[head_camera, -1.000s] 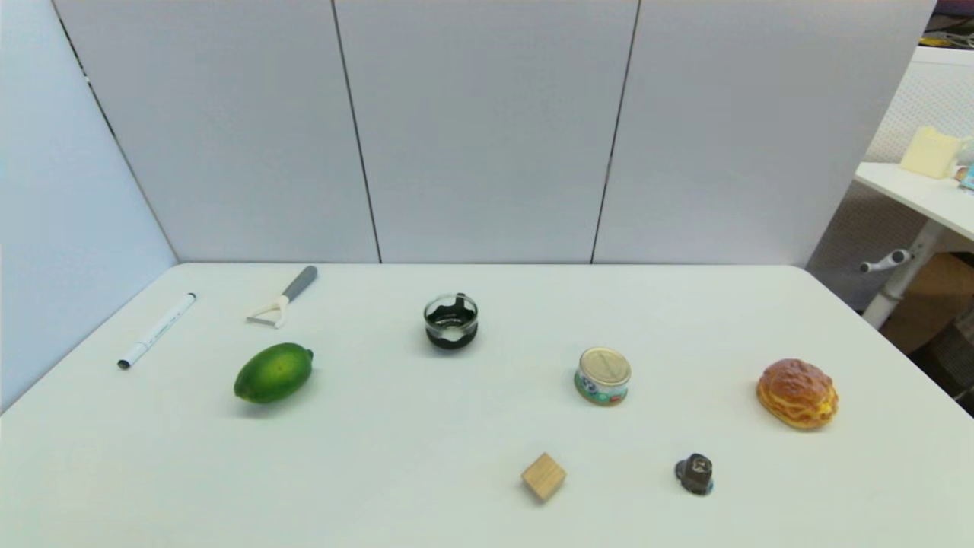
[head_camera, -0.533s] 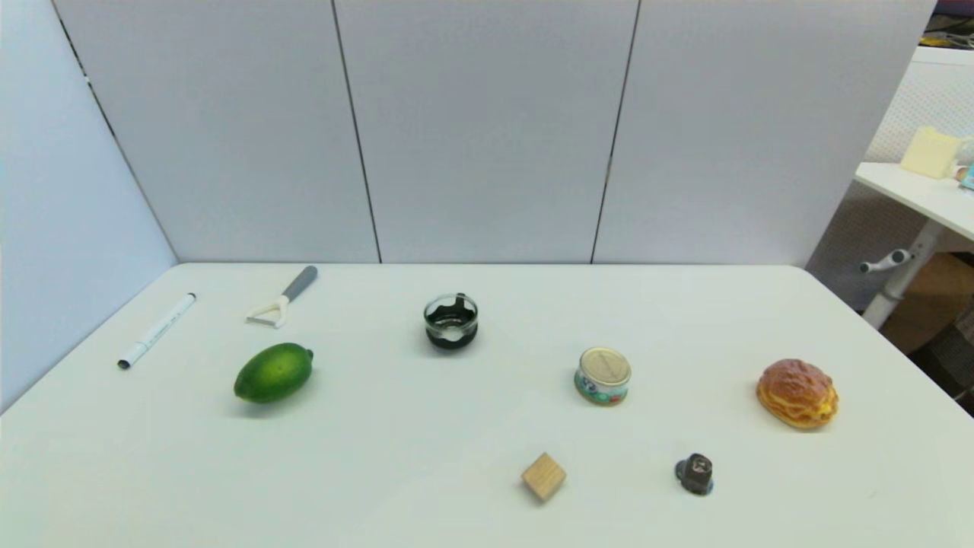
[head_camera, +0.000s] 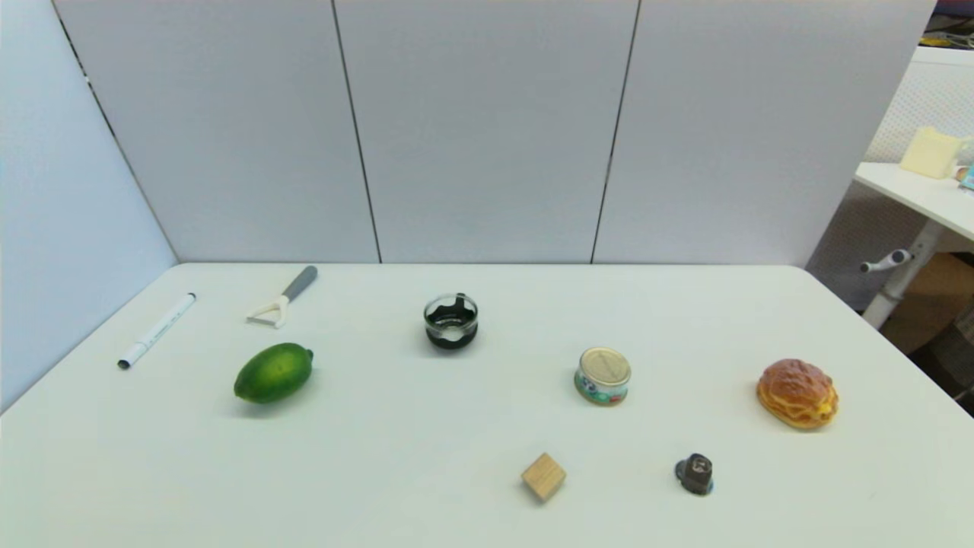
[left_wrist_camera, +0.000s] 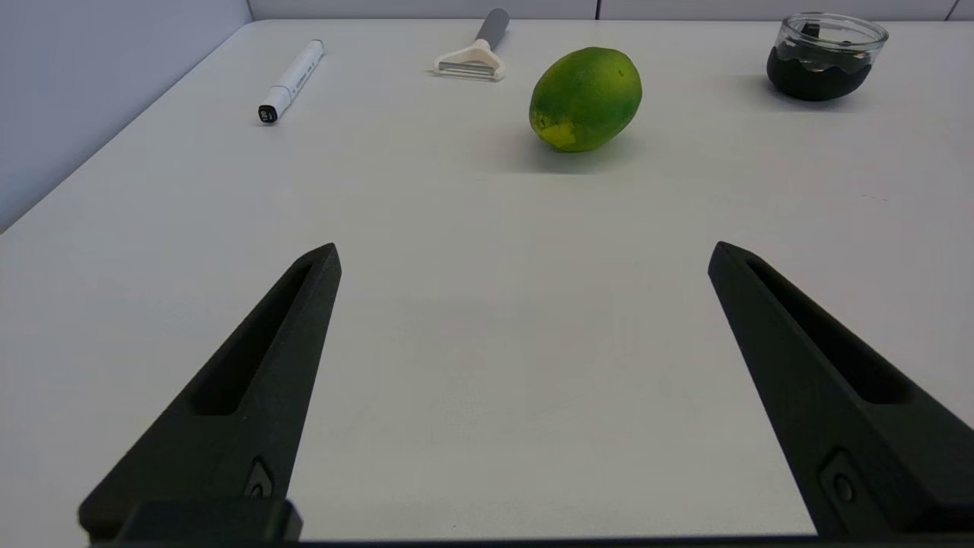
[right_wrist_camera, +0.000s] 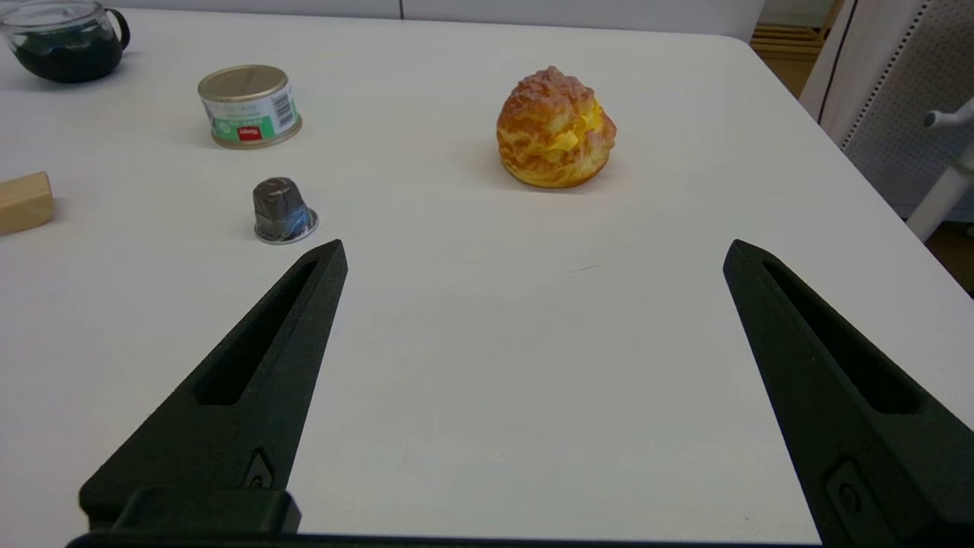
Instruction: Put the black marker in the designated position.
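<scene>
The left gripper [left_wrist_camera: 523,255] hovers low over the white table [left_wrist_camera: 487,342], fingers spread wide and empty; beyond it sits a lime [left_wrist_camera: 585,98], and farther off to its left lies the black marker [left_wrist_camera: 291,79], beside a peeler [left_wrist_camera: 473,55]. The right gripper [right_wrist_camera: 533,253] likewise gapes empty.

White marker [head_camera: 156,331] with black ends; green lime [head_camera: 273,372]; grey-handled white peeler [head_camera: 282,296]; gold-lidded green-labelled tin [head_camera: 603,376]; golden-brown cream puff [head_camera: 797,393]; tan wooden block [head_camera: 543,477].
</scene>
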Robot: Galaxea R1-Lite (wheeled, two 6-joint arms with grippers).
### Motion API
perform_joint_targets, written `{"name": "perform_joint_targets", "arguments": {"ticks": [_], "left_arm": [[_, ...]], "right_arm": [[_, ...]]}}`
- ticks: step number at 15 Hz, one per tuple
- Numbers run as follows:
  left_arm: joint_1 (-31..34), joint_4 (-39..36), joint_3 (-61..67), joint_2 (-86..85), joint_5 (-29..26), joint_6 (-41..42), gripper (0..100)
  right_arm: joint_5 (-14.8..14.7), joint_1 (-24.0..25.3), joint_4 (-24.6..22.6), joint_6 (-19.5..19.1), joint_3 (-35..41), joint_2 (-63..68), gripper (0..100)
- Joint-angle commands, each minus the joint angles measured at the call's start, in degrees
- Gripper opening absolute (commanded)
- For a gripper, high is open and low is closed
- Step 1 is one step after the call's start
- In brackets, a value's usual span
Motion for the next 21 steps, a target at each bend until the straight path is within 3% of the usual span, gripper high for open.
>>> {"name": "perform_joint_targets", "arguments": {"ticks": [1,4,10,12,16,18,19,21], "left_arm": [[0.09,-0.51,0.0,0.07,0.25,-1.38,100],[0.09,-4.64,-4.83,4.82,1.3,-1.73,100],[-1.32,-2.0,-43.33,39.54,11.85,0.82,100],[1.94,0.02,-54.14,49.73,13.78,0.82,100],[13.45,1.51,-72.6,68.89,13.61,2.4,100],[16.17,1.51,-78.4,76.8,13.52,2.75,100],[17.23,1.25,-79.45,80.14,11.85,4.07,100],[20.22,1.34,-81.04,85.59,2.8,8.29,100]], "right_arm": [[0.02,0.01,-0.07,-0.02,0.0,0.07,100],[0.02,0.01,-0.07,-0.02,0.0,0.07,100],[0.02,0.01,-0.07,-0.02,0.0,0.07,100],[0.02,0.01,0.02,-0.02,0.0,0.07,100],[0.02,0.01,-0.07,-0.02,0.0,0.07,100],[0.02,0.01,-0.07,-0.02,0.0,0.07,100],[0.02,0.01,0.02,-0.02,0.0,0.07,100],[0.02,0.01,0.02,-0.02,0.0,0.07,100]]}}
